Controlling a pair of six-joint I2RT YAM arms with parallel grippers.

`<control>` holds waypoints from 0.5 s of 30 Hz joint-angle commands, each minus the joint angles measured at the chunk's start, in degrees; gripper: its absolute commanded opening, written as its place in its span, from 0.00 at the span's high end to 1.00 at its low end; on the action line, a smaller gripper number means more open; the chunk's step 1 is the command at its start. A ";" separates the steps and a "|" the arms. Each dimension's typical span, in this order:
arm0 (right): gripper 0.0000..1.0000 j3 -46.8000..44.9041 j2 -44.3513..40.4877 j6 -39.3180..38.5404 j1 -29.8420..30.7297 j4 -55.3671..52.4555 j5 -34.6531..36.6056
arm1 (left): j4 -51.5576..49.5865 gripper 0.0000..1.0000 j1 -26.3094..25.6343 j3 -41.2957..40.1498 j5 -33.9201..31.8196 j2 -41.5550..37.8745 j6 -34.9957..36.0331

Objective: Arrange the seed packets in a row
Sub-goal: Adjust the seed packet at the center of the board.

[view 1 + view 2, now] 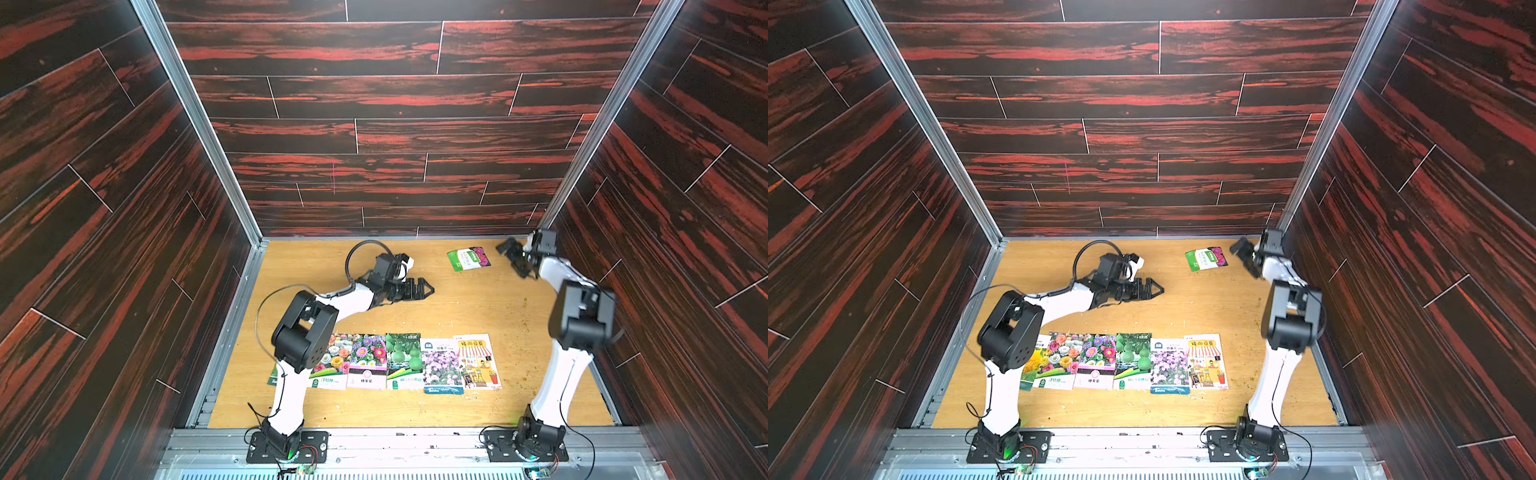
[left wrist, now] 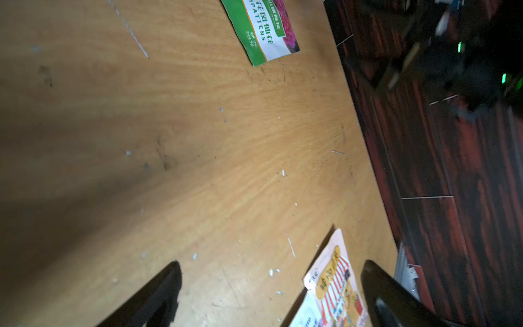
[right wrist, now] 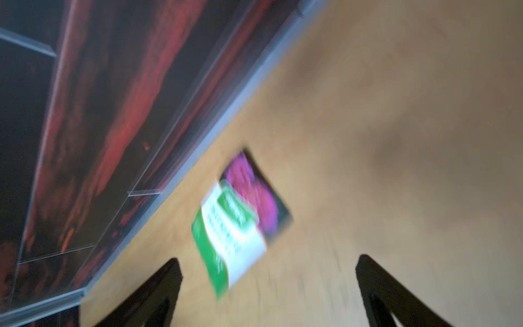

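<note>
Seed packets lie six abreast in the near row; you have only the magenta packet, far right, left to add, with left gripper and right gripper both spread, empty.

Both top views look steeply down from high over the near edge onto the whole counter. The left wrist view looks low past the left claw across the counter to the right wall. The right wrist view, blurred, looks past the right claw, nearer the magenta packet, which all four show.
</note>
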 commanded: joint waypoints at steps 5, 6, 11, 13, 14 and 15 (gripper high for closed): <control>0.03 39.15 25.83 -7.68 0.18 -16.32 -9.17 | -5.68 0.00 0.91 9.55 1.10 6.83 5.81; 0.02 45.19 29.24 -7.44 0.30 -18.60 -10.13 | -5.39 0.00 1.09 10.16 1.31 7.57 5.65; 0.02 50.04 34.78 -3.66 0.35 -15.74 -17.14 | -1.55 0.00 1.61 11.32 2.49 11.09 2.98; 0.03 46.22 33.54 -2.42 0.81 -14.03 -19.09 | 0.13 0.00 1.54 11.57 3.03 12.27 1.42; 0.03 45.67 33.42 -1.81 1.20 -14.08 -20.31 | 0.98 0.00 1.54 11.64 3.20 12.79 0.44; 0.03 45.79 33.54 -1.35 1.67 -14.31 -21.92 | 1.90 0.00 1.54 11.66 3.49 13.20 -0.41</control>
